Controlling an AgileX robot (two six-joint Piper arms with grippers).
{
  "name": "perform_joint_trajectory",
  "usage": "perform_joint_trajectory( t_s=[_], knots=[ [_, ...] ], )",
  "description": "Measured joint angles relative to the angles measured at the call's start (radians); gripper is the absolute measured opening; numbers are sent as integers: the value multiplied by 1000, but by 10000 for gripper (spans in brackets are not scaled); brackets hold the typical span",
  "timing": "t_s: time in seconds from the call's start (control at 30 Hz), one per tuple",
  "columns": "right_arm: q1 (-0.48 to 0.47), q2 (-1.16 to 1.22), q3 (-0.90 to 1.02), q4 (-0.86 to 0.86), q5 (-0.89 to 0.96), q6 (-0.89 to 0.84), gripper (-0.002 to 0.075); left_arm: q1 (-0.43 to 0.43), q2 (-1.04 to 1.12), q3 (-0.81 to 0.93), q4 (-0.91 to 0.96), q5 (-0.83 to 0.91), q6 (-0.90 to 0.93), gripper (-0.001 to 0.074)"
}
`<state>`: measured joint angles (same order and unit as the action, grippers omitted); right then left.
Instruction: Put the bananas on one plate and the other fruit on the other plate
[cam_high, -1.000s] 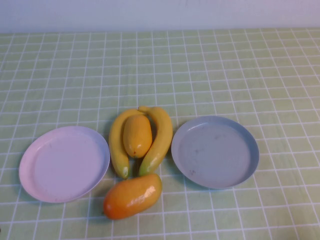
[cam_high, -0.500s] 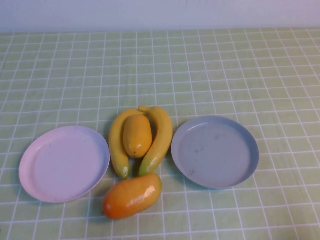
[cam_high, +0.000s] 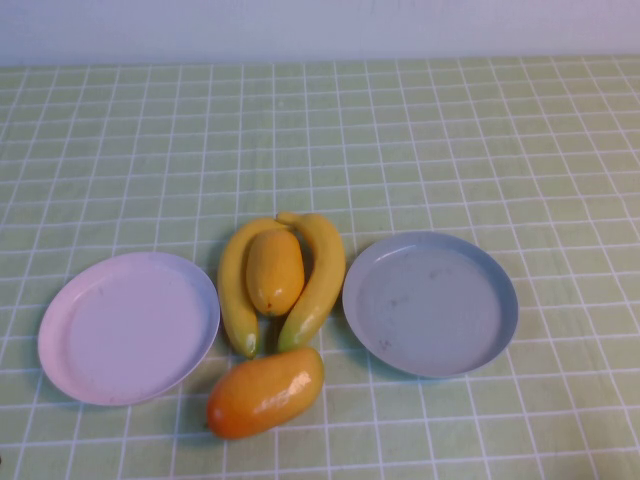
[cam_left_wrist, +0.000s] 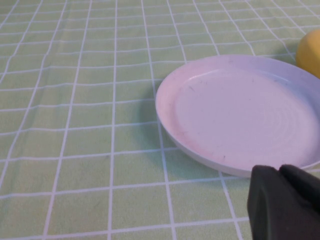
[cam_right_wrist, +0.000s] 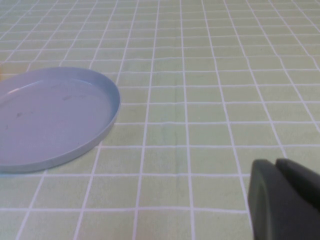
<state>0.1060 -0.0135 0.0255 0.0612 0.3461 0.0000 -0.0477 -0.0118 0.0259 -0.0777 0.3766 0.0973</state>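
Two long curved yellow bananas with greenish tips (cam_high: 283, 283) are seen lying on the green checked tablecloth (cam_high: 450, 130), between the round pale pink-lilac shallow plate (cam_high: 128, 327) on the robot's left and the round grey-blue shallow plate with a raised rim (cam_high: 430, 303) on its right; their far tips meet and a plump oval yellow-orange fruit (cam_high: 274, 271) is cradled between them, touching both. A deeper orange oval fruit with a glossy skin (cam_high: 265, 391) lies just in front of the bananas' near ends, close to the pink plate's rim. Both plates are bare. The fruits are judged to be light and stiff, with smooth, shiny skins that may slip. A banana would best be taken across its middle, where it is narrow; the oval fruits would best be spanned across their short width. The cradled fruit is likely to be disturbed if a banana is lifted first. The left gripper (cam_left_wrist: 285, 202) is held low, just beside the pink plate's near edge, and the right gripper (cam_right_wrist: 284, 197) is held over bare cloth, near the grey-blue plate; both are closed, and nothing is seen to be held.
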Motion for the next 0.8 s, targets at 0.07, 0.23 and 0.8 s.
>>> perform_joint_trajectory(
  t_s=[0.07, 0.23, 0.8],
  knots=[
    [0, 0, 0, 0, 0, 0, -15, 0, 0, 0, 0, 0, 0, -5],
    [0, 0, 0, 0, 0, 0, -15, 0, 0, 0, -54, -21, -14, -5],
    [0, 0, 0, 0, 0, 0, -15, 0, 0, 0, -558, -219, -123, -5]
  ],
)
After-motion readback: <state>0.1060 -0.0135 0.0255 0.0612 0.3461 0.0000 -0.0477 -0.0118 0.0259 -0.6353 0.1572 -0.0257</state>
